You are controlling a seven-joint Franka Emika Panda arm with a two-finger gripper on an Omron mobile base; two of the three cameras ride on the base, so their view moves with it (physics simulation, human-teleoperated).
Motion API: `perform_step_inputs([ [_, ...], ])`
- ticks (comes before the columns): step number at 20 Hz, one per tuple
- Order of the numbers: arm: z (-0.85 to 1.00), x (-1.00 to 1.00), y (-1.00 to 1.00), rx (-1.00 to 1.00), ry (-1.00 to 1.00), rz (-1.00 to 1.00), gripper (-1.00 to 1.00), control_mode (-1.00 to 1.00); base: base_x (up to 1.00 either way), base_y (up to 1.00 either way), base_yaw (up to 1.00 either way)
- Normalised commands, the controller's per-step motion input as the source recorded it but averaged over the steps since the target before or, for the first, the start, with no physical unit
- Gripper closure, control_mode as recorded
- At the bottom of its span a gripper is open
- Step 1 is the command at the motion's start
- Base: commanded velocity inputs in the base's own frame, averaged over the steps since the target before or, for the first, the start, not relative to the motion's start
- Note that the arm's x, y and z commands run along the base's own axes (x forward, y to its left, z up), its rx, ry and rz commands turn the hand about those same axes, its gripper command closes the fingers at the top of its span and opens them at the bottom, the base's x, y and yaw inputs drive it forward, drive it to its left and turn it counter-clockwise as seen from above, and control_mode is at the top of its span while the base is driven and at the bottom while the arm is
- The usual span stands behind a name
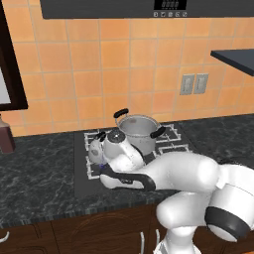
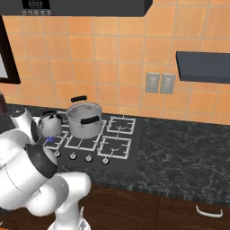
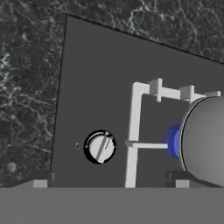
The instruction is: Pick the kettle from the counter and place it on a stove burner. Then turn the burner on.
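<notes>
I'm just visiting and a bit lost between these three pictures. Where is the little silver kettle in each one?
Left base view: the kettle sits left of centre on the cooktop, just behind the white arm.
Right base view: at the left, beside the steel pot.
Hand view: the rounded grey body at the right edge, over a blue glow.
Shared landmark: the pale burner grate under the kettle.

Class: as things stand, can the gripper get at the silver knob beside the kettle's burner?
Probably yes. In the hand view the knob lies bare on the black cooktop, between the spread fingertips, with nothing over it; the kettle sits off to one side.
</notes>
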Motion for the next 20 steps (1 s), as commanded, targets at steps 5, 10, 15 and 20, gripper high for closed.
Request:
perform_step_inputs([
  [5,0.85,-0.95,-0.68,0.09,-0.44,-0.07,-1.00,-1.00,0.00,0.00,0.00],
  [10,0.82,-1.00,-1.00,0.16,-0.54,0.00,-1.00,-1.00,0.00,0.00,0.00],
  [15,0.58,-1.00,-1.00,0.23,-0.45,0.00,-1.00,-1.00,0.00,0.00,0.00],
  [20,0.25,-0.59,-0.58,0.22,-0.14,-0.06,-1.00,-1.00,0.00,0.00,0.00],
])
